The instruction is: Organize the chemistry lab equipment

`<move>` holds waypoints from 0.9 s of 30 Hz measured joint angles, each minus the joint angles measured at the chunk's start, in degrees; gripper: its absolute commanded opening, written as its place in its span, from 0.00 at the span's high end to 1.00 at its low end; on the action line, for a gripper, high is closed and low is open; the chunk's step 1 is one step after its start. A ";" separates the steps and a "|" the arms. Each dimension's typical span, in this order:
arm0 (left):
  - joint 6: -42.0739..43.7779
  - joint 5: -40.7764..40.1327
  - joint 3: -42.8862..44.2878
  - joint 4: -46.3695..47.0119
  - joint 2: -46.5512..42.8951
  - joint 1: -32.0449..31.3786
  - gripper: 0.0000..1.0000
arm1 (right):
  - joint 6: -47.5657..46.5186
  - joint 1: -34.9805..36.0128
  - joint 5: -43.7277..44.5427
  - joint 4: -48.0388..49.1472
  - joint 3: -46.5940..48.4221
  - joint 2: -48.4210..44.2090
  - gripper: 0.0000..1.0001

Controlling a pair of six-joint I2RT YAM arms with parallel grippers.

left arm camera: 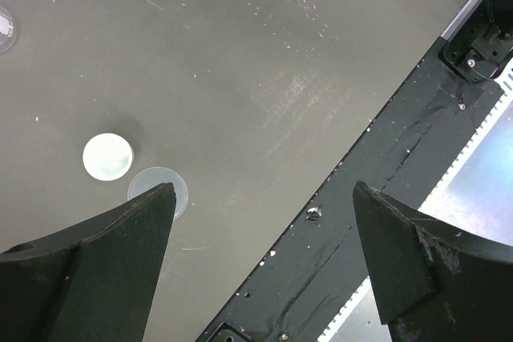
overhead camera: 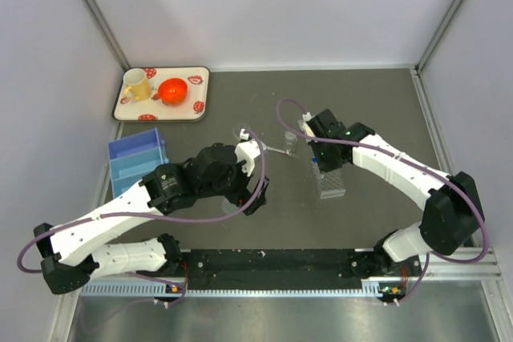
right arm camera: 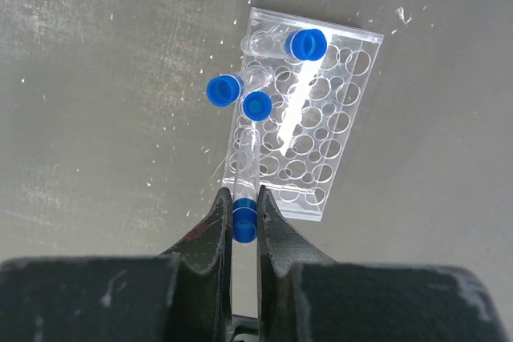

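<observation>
Dark grey table (overhead camera: 377, 118), left gripper (left arm camera: 264, 198) spread wide above tiny round cups (left arm camera: 107, 157), right gripper (right arm camera: 244, 212) pinching a blue-capped tube (right arm camera: 245, 158) by its cap at the clear rack (right arm camera: 345, 94) mid-table, yellow mug (overhead camera: 137, 85) and orange-red bowl (overhead camera: 172, 90) on the far-left tray (overhead camera: 128, 110).

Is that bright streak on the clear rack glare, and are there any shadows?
Right wrist view: yes, light glares off the tube rack. Left wrist view: the white cup throws a soft shadow. Top view: even light, hardly any shadows.
</observation>
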 measured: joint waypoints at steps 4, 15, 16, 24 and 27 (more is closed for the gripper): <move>0.00 0.00 0.00 0.00 0.13 0.00 0.03 | 0.07 0.02 -0.57 0.55 -0.52 0.04 1.00; -0.02 0.00 0.00 0.00 0.13 0.20 0.03 | 0.52 0.37 -0.66 1.38 -3.48 0.04 1.00; -0.02 0.00 0.00 0.00 0.13 0.20 0.03 | 0.57 0.42 -0.61 1.36 -3.65 0.04 1.00; -0.04 0.00 0.00 0.00 0.13 0.22 0.03 | 1.01 0.68 -0.61 2.01 -5.03 0.04 1.00; -0.04 0.02 0.00 0.00 0.13 0.22 0.03 | 1.14 0.74 -0.61 2.14 -5.09 0.04 1.00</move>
